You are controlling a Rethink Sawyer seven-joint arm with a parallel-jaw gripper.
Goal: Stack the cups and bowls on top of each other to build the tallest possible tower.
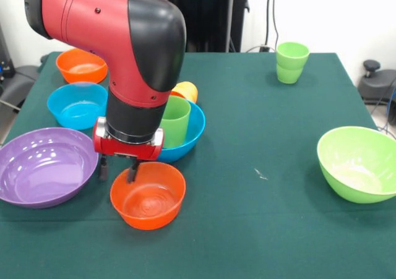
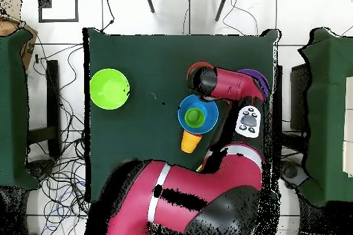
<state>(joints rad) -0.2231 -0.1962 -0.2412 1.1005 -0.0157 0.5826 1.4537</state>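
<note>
My gripper (image 1: 117,169) hangs open at the far left rim of a small orange bowl (image 1: 148,197) near the table's front. One finger (image 1: 132,171) dips just inside that rim and the other stands outside it to the left. Right behind, a blue bowl (image 1: 189,132) holds an upright green cup (image 1: 176,120), and an orange cup (image 1: 186,91) lies on its side against the bowl's back. In the overhead view the arm covers the gripper; the blue bowl (image 2: 207,111), green cup (image 2: 195,116) and orange cup (image 2: 189,140) show beside it.
On the left are a big purple bowl (image 1: 43,164), a light blue bowl (image 1: 77,104) and another orange bowl (image 1: 81,65). A lime green bowl (image 1: 359,163) sits at the right edge. Two nested green cups (image 1: 292,62) stand at the back right.
</note>
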